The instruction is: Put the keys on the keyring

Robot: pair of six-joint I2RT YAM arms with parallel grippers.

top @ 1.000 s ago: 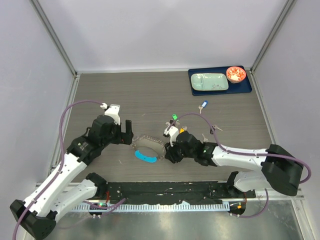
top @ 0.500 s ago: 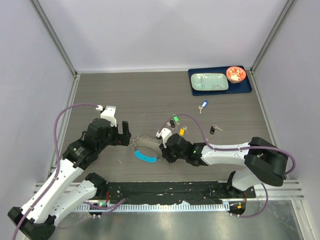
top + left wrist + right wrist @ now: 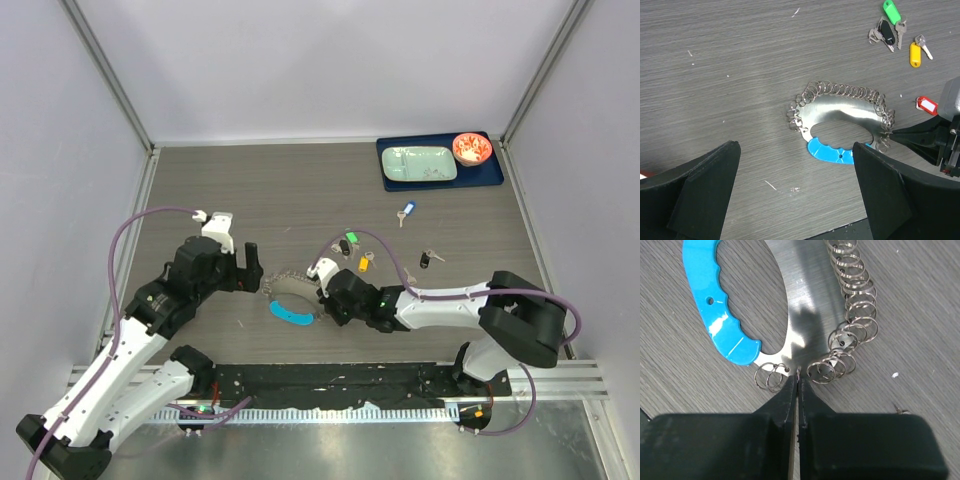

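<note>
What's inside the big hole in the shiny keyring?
Only bare table shows through the hole in the keyring, between the metal and its blue piece. Nothing else is in it. Whatever lies under the metal plate itself is covered.

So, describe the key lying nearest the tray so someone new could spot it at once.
Find the dark blue rectangular tray in the far right corner of the grey wood-grain table. Just in front of the tray's left end lies a small silvery key with a light blue plastic tag, alone. The green-tagged key and yellow-tagged key lie farther from the tray; only this tag is blue.
</note>
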